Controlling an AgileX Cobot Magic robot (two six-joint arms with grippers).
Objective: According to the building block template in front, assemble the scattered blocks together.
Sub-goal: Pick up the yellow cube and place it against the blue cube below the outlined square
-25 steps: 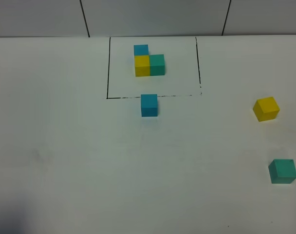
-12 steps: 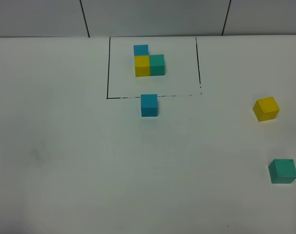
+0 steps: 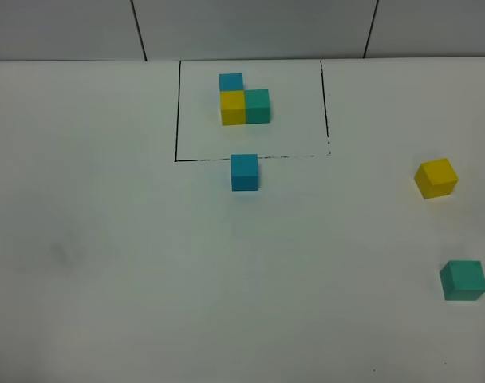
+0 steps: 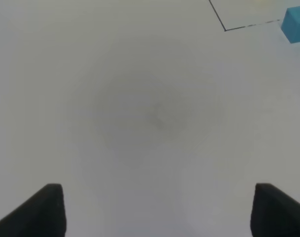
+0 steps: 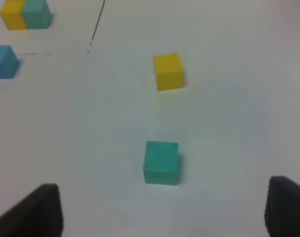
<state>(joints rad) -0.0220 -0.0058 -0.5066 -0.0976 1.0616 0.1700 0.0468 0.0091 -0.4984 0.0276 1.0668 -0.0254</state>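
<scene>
1. Over the last second none of the three loose cubes has moved. The only change is at the near-left corner of the surface (image 3: 107,239), where a dark shadow has faded away, which suggests the left arm has drawn back.
2. The left pincer (image 4: 157,210) is spread wide with nothing between its tips and only bare surface beneath it. The blue cube (image 3: 244,172) is far off to its side.
3. The right pincer (image 5: 165,207) also stands open and empty. It hangs on the near side of the teal-green cube (image 3: 463,279), with the yellow cube (image 3: 435,177) beyond it.
4. The building block template (image 3: 250,110) lies at the far middle: blue is farthest, yellow is against its near side, and teal-green is to the right of yellow.
5. The blue cube sits at the frame's near line. The yellow and teal-green cubes lie well apart from it on the right, and apart from each other.
6. My judgement is that assembly has barely begun. Blue looks like the anchor. Yellow should go against its near face next and teal-green beside yellow, and both are on the right arm's side.
</scene>
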